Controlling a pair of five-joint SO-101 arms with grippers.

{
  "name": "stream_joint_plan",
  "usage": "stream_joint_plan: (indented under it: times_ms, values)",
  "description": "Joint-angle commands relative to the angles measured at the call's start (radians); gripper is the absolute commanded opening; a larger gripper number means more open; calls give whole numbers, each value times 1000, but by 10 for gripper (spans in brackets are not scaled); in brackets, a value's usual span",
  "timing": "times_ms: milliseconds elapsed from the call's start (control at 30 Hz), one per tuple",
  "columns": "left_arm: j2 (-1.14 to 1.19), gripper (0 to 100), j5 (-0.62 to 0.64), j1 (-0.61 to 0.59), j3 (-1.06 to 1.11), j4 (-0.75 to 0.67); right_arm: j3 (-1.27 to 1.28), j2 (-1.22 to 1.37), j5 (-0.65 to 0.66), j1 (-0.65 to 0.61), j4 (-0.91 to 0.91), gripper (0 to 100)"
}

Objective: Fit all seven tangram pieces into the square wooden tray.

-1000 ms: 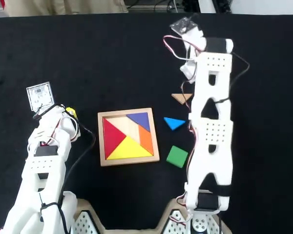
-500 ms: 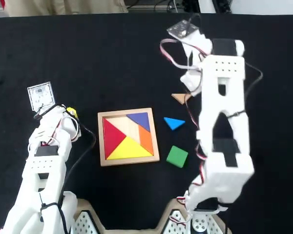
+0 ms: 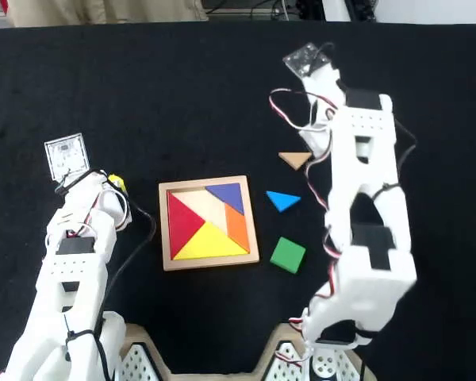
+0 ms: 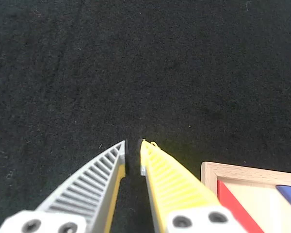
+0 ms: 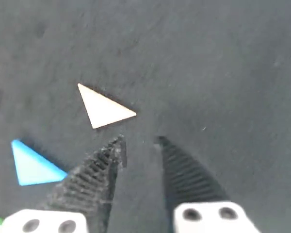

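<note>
tray [image 3: 210,259]: four pieces [image 3: 209,240] in | loose outside: tan triangle [image 5: 104,109], blue triangle [image 3: 282,200], green square [image 3: 287,255] | left gripper [image 4: 134,144] closed, empty | right gripper [image 5: 139,141] parted, just beside tan triangle

A robotics lab is suggested: a left arm [image 3: 71,270] and right arm [image 3: 365,214] with exposed wiring [image 3: 289,107] are mounted on a black-draped desk [image 3: 143,95].

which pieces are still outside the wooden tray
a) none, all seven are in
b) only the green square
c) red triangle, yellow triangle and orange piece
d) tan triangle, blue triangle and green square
D: the tan triangle, blue triangle and green square all lie apart from the tray, off to one side of it.
</note>
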Motion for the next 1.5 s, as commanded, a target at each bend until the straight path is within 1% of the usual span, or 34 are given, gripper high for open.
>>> stream_joint_plan:
  times_ms: [0, 67, 167, 533, 767, 833, 1000, 1233, 1467]
  values:
    - [-25, 68, -11, 8, -5, -20, -120, 85, 106, -29, -8, 145]
    - [-25, 68, -11, 8, -5, -20, -151, 143, 167, -32, -41, 98]
    - [-25, 68, -11, 8, -5, -20, -193, 216, 184, -32, -60, 52]
    - [-25, 68, -11, 8, -5, -20, -303, 329, 180, -34, -66, 70]
    - [-25, 68, -11, 10, -5, -20, -298, 381, 187, -29, -55, 70]
    - [-25, 68, -11, 10, -5, -20, -302, 392, 195, -28, -32, 70]
    - [-25, 68, -11, 10, -5, -20, -298, 392, 285, -21, 69, 67]
    - [-25, 68, -11, 10, -5, -20, -297, 392, 292, 18, 190, 67]
    - [-25, 68, -11, 10, -5, -20, -297, 390, 293, 29, 281, 67]
